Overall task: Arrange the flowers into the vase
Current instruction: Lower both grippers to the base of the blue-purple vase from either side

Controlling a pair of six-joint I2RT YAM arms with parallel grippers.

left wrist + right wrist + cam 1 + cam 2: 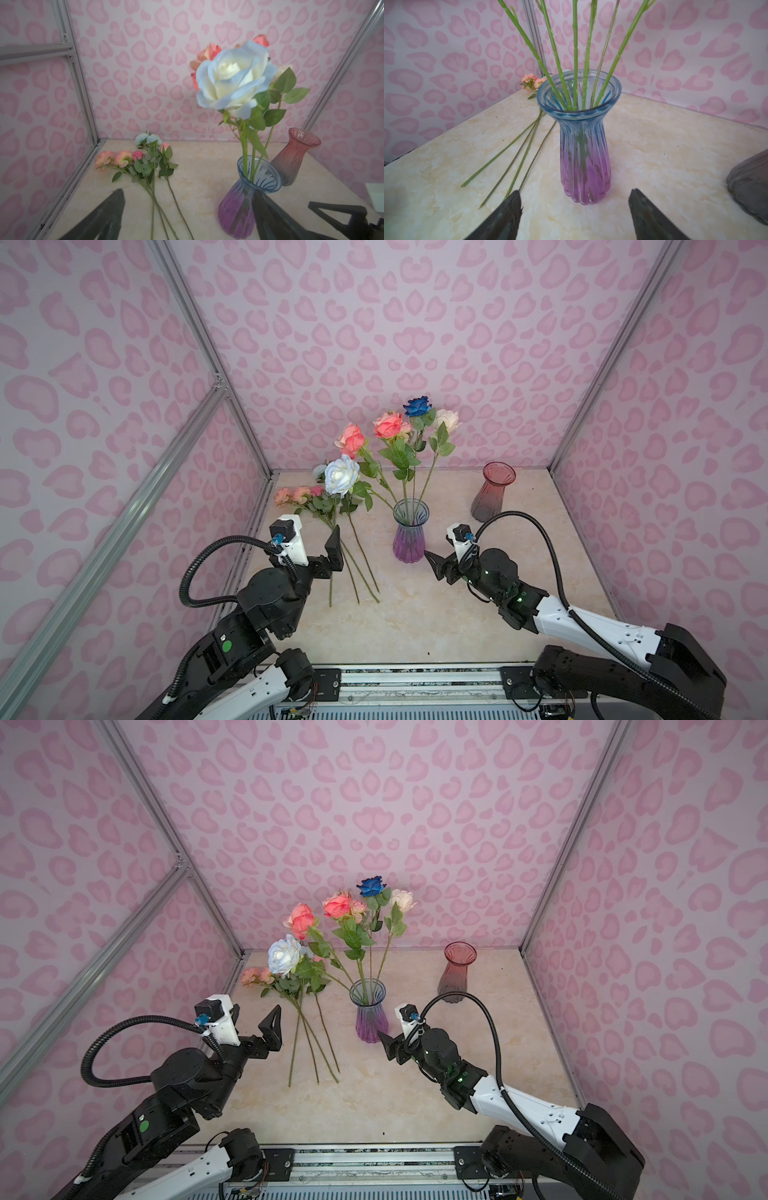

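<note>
Vase (409, 539) partly filled, arms standing off.
Left jaws and right jaws are gaping empty; spare flowers (143, 166) are lying at its nine o'clock, stems nearest the arms for pickup.

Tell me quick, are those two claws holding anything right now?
Left gripper: open, holding nothing.
Right gripper: open, holding nothing, jaws just short of the blue-purple vase.

No text, label, brand name, number or sign can be read in any of the views. The only marking is a plain green round sticker (226, 646) on the black housing of the left arm (266, 605), seen in both top views. It carries no lettering.
</note>
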